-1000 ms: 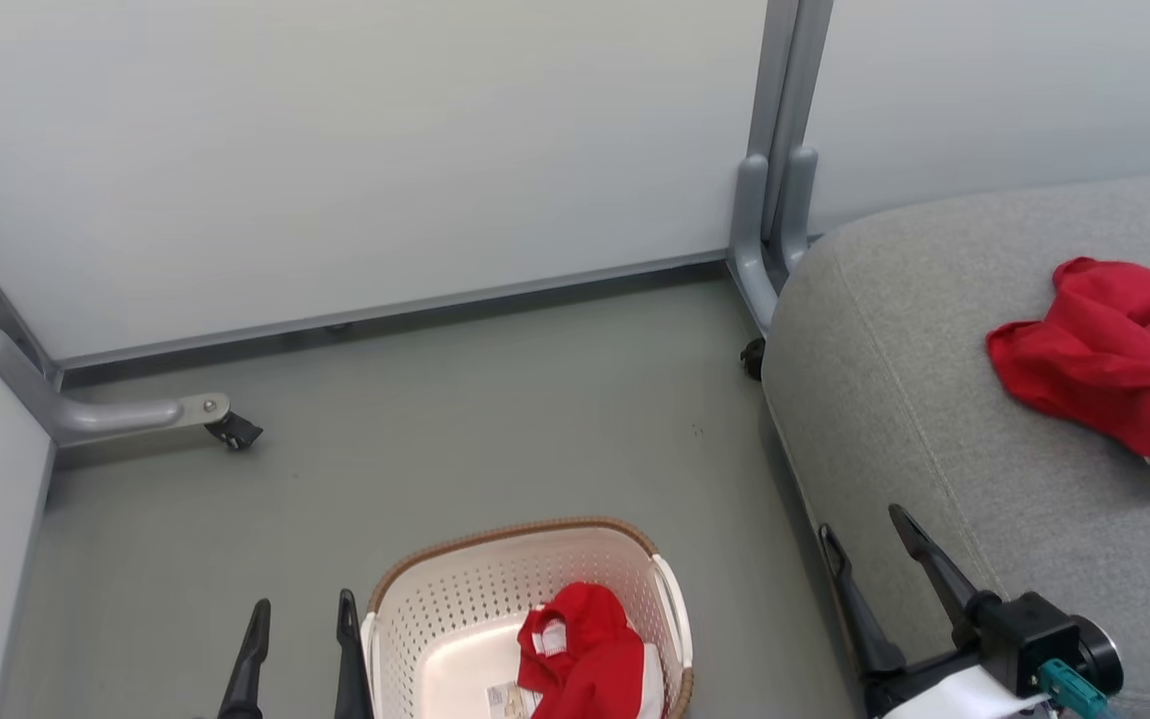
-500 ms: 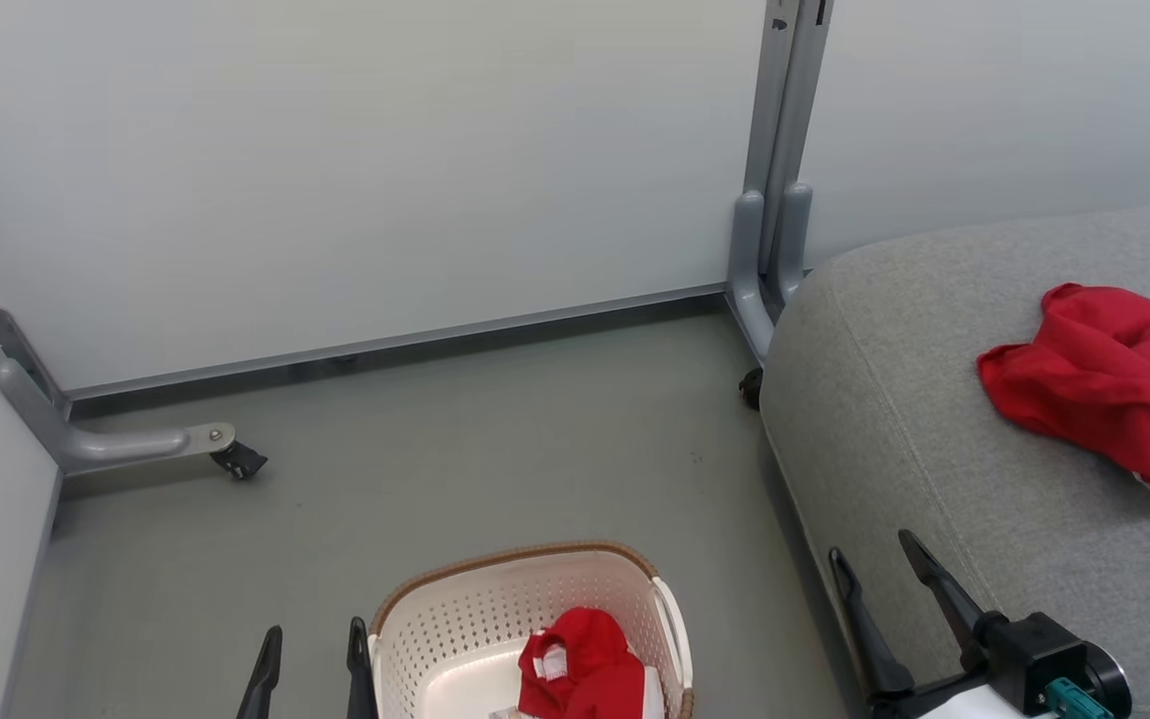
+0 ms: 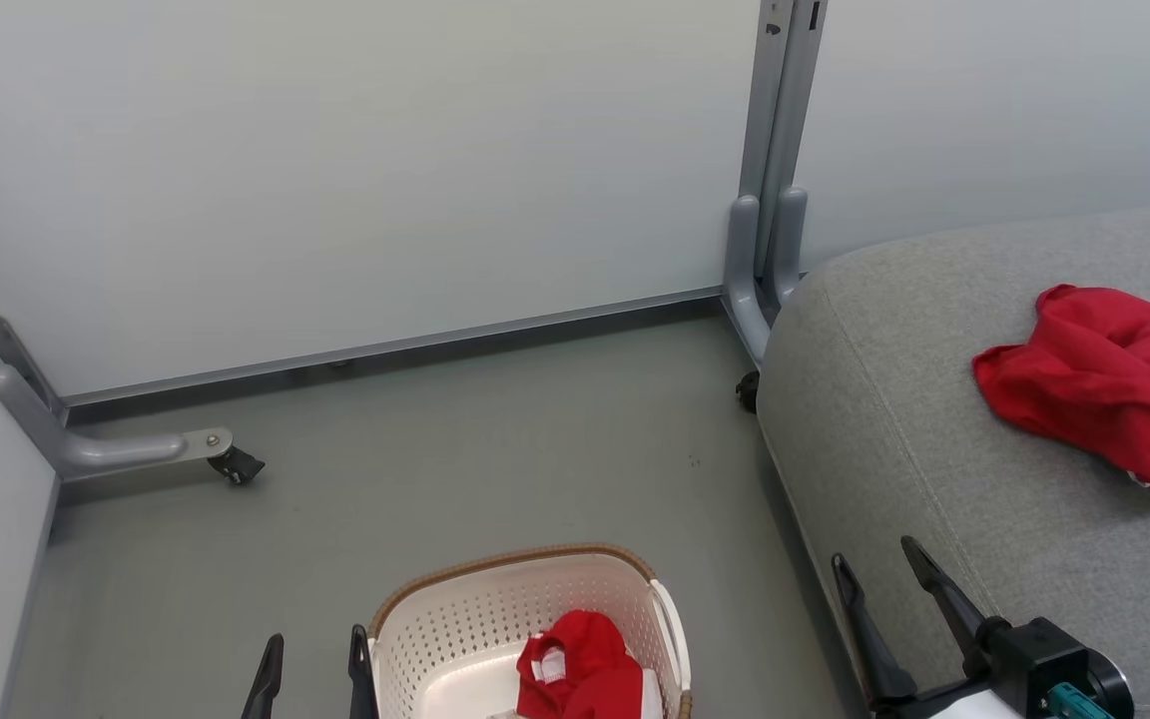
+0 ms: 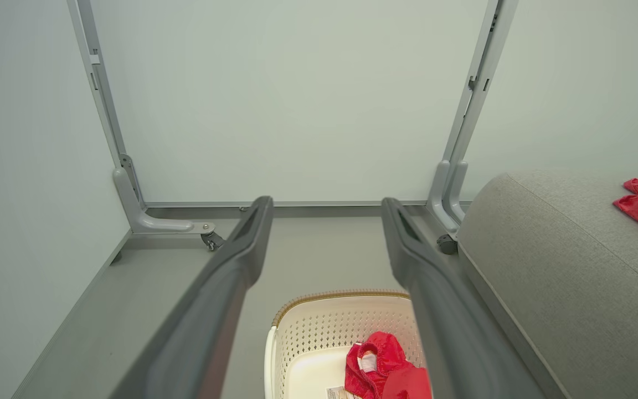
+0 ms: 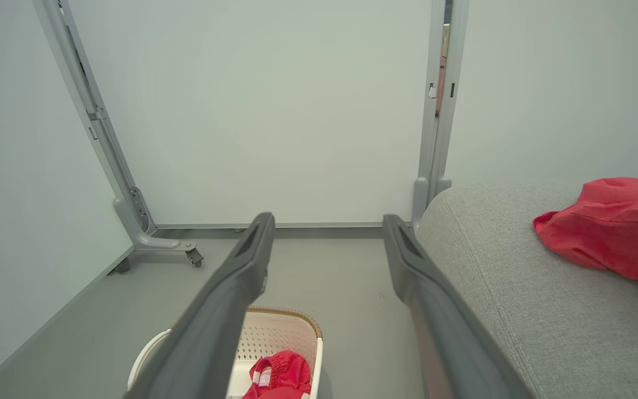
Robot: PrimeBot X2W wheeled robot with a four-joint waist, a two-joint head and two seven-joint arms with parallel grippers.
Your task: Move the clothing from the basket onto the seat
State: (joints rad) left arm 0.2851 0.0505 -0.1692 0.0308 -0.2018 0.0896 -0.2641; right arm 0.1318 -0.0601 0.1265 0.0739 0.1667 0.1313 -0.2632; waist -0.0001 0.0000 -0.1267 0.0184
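A red garment is lying bunched up inside the basket, pressing against its right wall and showing a small white patch in its folds. A second red garment is resting crumpled on top of the seat, well back from the seat's rounded front edge and running off the right side of the head view. The basket is sitting on the floor, near the seat but apart from it, with a strip of bare floor showing between them.

The left gripper is hanging just beside the basket's left side, its two dark fingers standing spread with nothing between them. In the left wrist view those fingers are framing the basket and the garment inside it. The right gripper is hovering at the seat's near left edge, its fingers likewise standing apart and carrying nothing, well clear of the second red garment.

Pale wall panels are closing off the far side. A grey post is rising at the seat's far corner, and a grey frame leg with a small black wheel is reaching out over the floor at the left.
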